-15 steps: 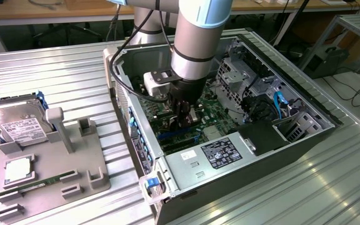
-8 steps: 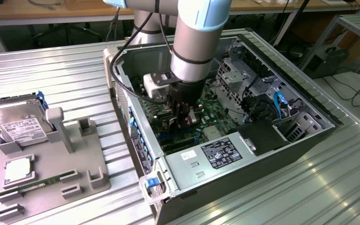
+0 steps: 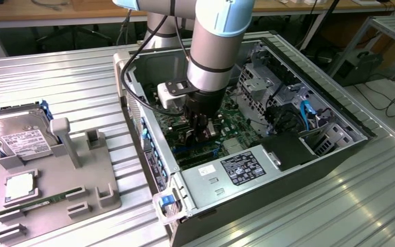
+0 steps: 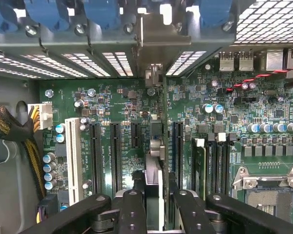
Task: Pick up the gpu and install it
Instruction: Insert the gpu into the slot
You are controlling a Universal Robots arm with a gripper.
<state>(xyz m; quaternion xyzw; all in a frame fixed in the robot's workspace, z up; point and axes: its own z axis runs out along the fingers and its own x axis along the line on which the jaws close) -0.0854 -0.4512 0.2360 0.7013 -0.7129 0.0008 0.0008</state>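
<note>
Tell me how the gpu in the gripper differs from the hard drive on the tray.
The gpu stands on edge, gripped inside the computer case over the green motherboard; the hard drive leans in the grey tray outside the case. The gpu looks thin and dark; the hard drive is silver with a white label. Both are flat, rectangular parts.
</note>
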